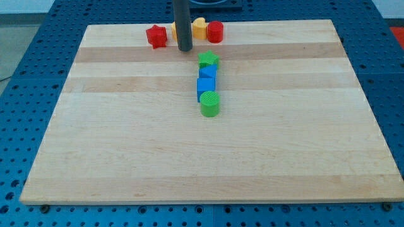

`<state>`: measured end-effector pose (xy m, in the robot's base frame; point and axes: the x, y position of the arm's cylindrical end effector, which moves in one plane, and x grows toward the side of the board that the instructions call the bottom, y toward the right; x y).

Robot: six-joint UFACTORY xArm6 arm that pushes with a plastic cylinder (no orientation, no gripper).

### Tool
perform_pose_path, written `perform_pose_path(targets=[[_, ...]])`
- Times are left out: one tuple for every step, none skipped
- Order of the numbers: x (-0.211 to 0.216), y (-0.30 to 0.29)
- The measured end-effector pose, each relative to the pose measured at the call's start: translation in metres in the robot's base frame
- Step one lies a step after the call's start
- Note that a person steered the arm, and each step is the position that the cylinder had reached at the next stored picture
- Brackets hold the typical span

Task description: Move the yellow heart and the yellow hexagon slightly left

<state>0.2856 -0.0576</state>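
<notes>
**Rod moving at the top edge, right in the yellow cluster**

Ok so from where I'm standing: wooden board (pixel 208 157) on a blue pegboard bench (pixel 25 38), and all the action is up at 12 o'clock. The dark rod (pixel 182 22) comes straight down, and its tip (pixel 184 48) is at the board near the top edge. No jaws or anything on it, just a plain stick, so it's not holding a thing, only able to shove.

Row along the top, view's left to right: red star-ish block (pixel 156 36), then a yellow block (pixel 173 29) mostly hidden behind the rod (prob the hexagon, can't really tell the shape), then the yellow heart (pixel 199 28), then a red cylinder (pixel 216 31) touching the heart's 3 o'clock side. The tip is between the two yellows, slightly in front of them, w/ the heart at about its 2 o'clock and the other yellow at about 11. Can't tell if it's touching either.

Below that, approx 5 o'clock from the tip, there's a tight column running down toward board centre: green star-shaped block (pixel 208 60), blue block (pixel 208 73), blue cube (pixel 206 87), green cylinder (pixel 210 104). All packed touching.
</notes>
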Motion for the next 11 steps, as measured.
perform_pose_path(targets=[[0.004,-0.055],[-0.009,-0.079],[-0.03,-0.079],[-0.026,-0.079],[0.001,-0.057],[0.009,0.013],[-0.014,0.099],[-0.054,0.166],[-0.091,0.163],[-0.094,0.125],[-0.093,0.064]])
